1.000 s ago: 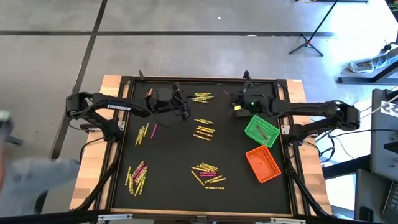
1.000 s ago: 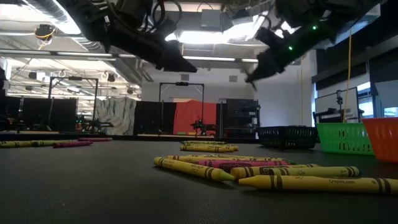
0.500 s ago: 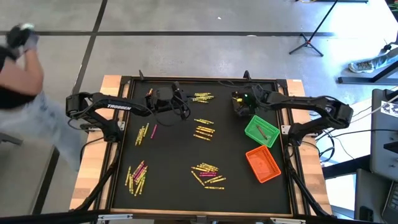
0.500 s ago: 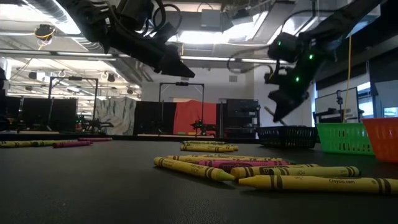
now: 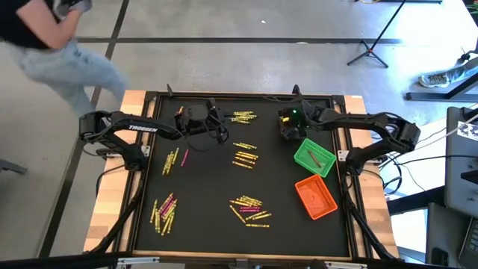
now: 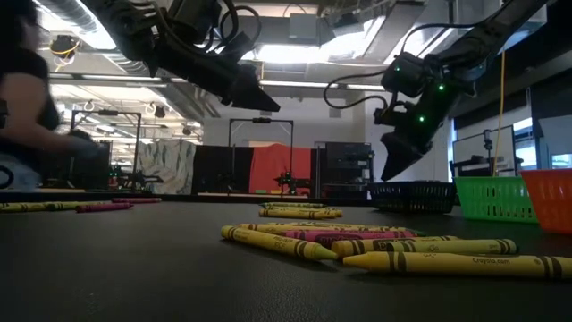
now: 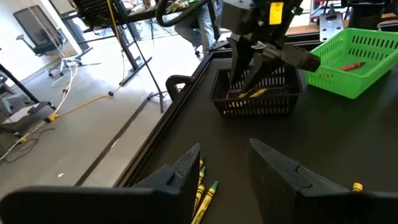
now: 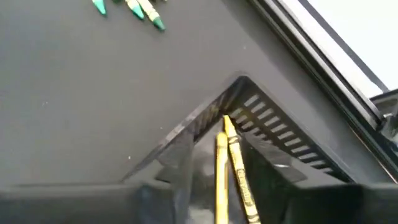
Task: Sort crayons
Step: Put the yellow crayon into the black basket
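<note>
**Right gripper over the black bin, yellow crayons below its open fingers**

Black matting covers the table [image 5: 209, 194], with small yellow and pink crayons [image 5: 249, 210] lying in loose clusters across it. From above, the right gripper [image 5: 290, 128] only reads as a dark mass over the black mesh bin [image 7: 256, 94] at the far edge. Its wrist camera shows more: two yellow crayons [image 8: 227, 168] lying below the open, empty fingers, pointing into the bin's corner. From the left wrist view, yellow crayons also show lying inside that bin. Just beside it sits a green slotted plastic bin [image 5: 314, 157] with a red crayon inside, then an orange plastic bin [image 5: 316, 197]. The left gripper [image 7: 224, 165] hangs spread and empty above yellow crayons near the far edge. A person [image 5: 52, 37] passes beyond the table's left corner.
</note>
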`<state>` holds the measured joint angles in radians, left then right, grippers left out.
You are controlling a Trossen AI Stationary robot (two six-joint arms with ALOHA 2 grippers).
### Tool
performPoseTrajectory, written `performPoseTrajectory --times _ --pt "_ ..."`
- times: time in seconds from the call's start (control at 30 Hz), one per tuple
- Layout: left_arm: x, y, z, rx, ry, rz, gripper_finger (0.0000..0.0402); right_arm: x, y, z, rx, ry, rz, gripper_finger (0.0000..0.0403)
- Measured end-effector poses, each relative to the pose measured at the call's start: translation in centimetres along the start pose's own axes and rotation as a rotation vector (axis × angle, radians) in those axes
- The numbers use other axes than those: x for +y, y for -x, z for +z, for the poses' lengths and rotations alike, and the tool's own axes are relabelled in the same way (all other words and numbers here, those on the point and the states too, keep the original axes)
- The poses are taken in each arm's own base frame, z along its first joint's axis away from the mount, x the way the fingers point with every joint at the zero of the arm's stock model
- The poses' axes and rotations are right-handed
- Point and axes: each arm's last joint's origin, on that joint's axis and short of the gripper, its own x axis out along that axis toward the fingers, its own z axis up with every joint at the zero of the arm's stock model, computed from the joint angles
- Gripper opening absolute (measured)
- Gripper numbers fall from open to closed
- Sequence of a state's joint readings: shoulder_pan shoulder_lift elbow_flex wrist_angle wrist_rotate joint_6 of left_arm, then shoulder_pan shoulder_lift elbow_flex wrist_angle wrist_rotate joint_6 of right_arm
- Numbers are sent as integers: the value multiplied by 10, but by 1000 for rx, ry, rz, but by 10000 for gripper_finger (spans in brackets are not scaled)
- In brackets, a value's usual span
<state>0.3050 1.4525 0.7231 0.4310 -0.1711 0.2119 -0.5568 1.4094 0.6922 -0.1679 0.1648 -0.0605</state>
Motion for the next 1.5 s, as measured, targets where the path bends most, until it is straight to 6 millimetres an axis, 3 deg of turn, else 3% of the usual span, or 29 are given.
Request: performPoseTrajectory --times 0.2,0.37,0.7,0.97,1.23,1.5 --pt "8 -1 -4 49 35 109 118 -2 17 13 -109 14 26 184" --pt "22 1 -25 285 50 243 118 10 35 29 -289 68 73 193" --pt "99 19 -53 720 274 450 118 41 47 40 -448 200 149 193" --pt "150 35 -88 795 535 406 118 42 47 40 -443 216 146 193" --pt "170 42 -126 965 633 452 118 42 47 39 -439 216 147 193" --pt "178 40 -127 918 691 389 116 41 47 40 -438 212 131 193"
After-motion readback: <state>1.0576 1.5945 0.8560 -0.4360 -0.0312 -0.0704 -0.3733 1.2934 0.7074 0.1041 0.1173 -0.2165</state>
